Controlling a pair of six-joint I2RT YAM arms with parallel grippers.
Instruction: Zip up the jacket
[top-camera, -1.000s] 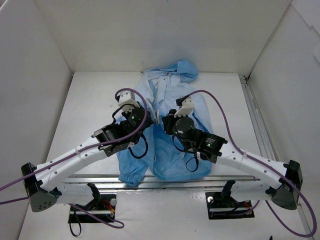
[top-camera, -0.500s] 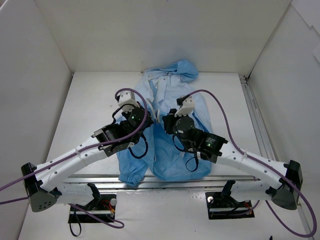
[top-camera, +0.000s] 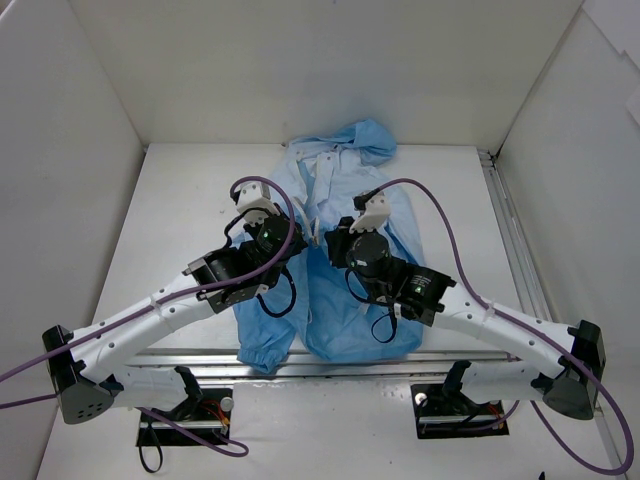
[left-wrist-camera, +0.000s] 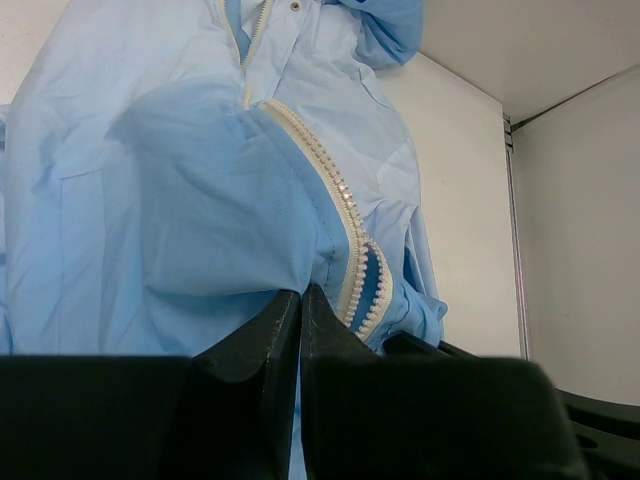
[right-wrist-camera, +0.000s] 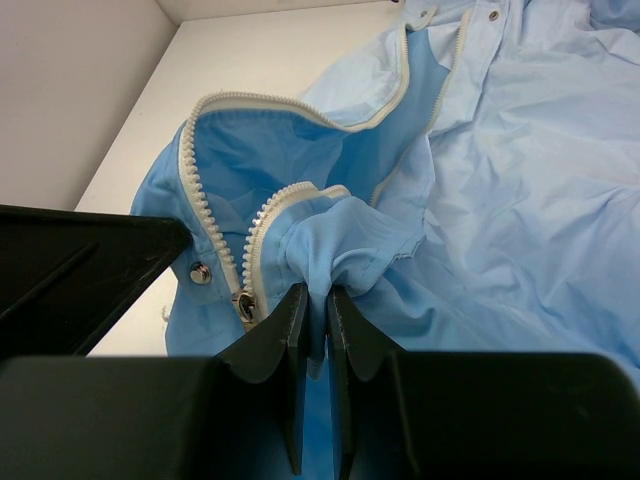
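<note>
The light blue jacket (top-camera: 330, 310) lies front-up mid-table, hood toward the back wall, its front open. Both grippers meet over its middle. My left gripper (top-camera: 303, 238) is shut on a raised fold of the jacket (left-wrist-camera: 150, 150), just left of the cream zipper teeth (left-wrist-camera: 330, 185). My right gripper (top-camera: 322, 240) is shut on a bunched fold of the jacket (right-wrist-camera: 520, 180) at the other front edge. The metal zipper slider (right-wrist-camera: 243, 305) hangs just left of that grip, low on the open zipper (right-wrist-camera: 190, 190), with a snap (right-wrist-camera: 200, 272) beside it.
White walls close in the table on three sides. A metal rail (top-camera: 350, 355) runs along the near edge under the jacket's hem and another (top-camera: 510, 240) along the right side. Purple cables (top-camera: 440, 230) loop above both arms.
</note>
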